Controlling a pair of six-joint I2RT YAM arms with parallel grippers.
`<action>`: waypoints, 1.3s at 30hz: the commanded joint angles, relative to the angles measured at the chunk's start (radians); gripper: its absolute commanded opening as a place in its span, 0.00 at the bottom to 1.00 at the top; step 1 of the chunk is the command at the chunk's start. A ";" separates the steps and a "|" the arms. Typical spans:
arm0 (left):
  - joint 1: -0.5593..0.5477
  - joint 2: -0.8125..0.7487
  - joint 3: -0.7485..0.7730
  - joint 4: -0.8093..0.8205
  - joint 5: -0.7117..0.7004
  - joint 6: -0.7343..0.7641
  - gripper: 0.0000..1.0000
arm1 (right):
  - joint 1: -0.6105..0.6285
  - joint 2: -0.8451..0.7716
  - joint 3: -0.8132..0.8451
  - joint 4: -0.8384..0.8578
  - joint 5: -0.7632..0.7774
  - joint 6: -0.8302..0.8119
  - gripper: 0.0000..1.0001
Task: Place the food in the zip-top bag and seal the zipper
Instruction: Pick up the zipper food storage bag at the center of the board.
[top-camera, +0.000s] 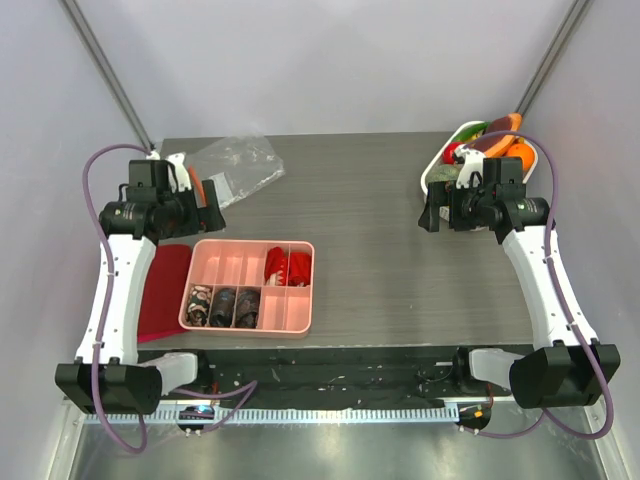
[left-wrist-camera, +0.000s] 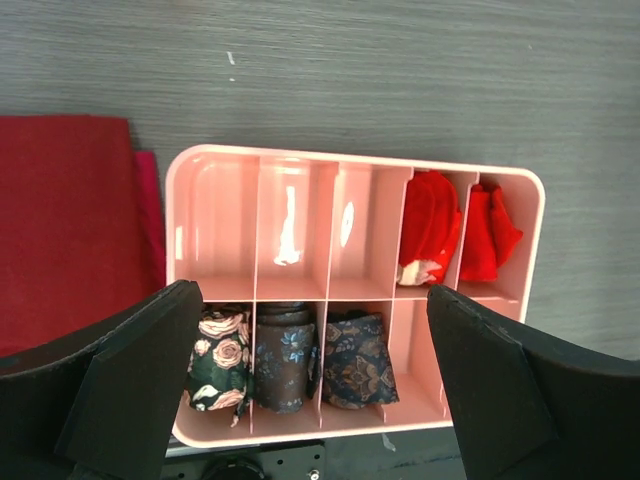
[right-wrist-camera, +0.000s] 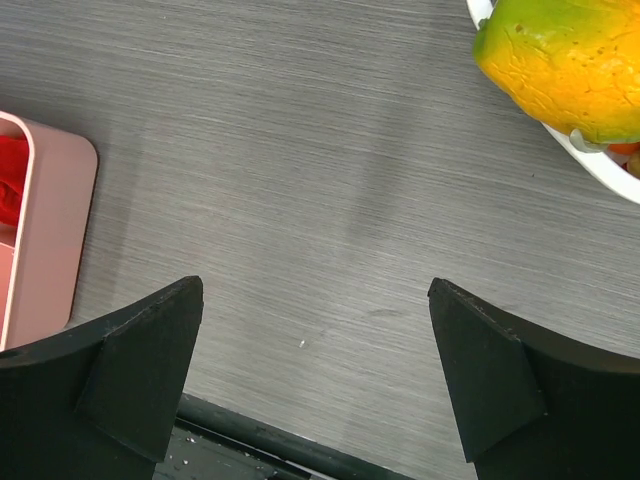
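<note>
Grey worktop (top-camera: 360, 200): food (top-camera: 500, 138) lies upper right, just behind the right claw (top-camera: 432, 214); zip-top bag (top-camera: 235, 160) upper left, behind the left claw (top-camera: 207, 213). Both claws spread, empty.

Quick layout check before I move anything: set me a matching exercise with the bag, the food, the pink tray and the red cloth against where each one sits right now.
Things
1. zip-top bag
2. food
3. pink tray
4. red cloth

Places
A. in the white basket at the far right corner
B. near left edge, to the left of the pink tray
C. far left part of the table
D. near side, left of centre

Pairs: 1-C, 2-A, 3-D, 4-B
</note>
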 joint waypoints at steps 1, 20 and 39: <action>0.005 0.062 0.071 0.031 -0.093 -0.043 1.00 | -0.002 0.000 0.027 0.033 -0.028 0.016 1.00; 0.287 0.628 0.425 0.195 0.269 -0.236 0.93 | -0.002 0.077 0.058 0.036 -0.070 0.022 1.00; 0.333 1.097 0.526 0.542 0.370 -0.460 0.65 | -0.001 0.181 0.075 0.038 -0.047 0.022 1.00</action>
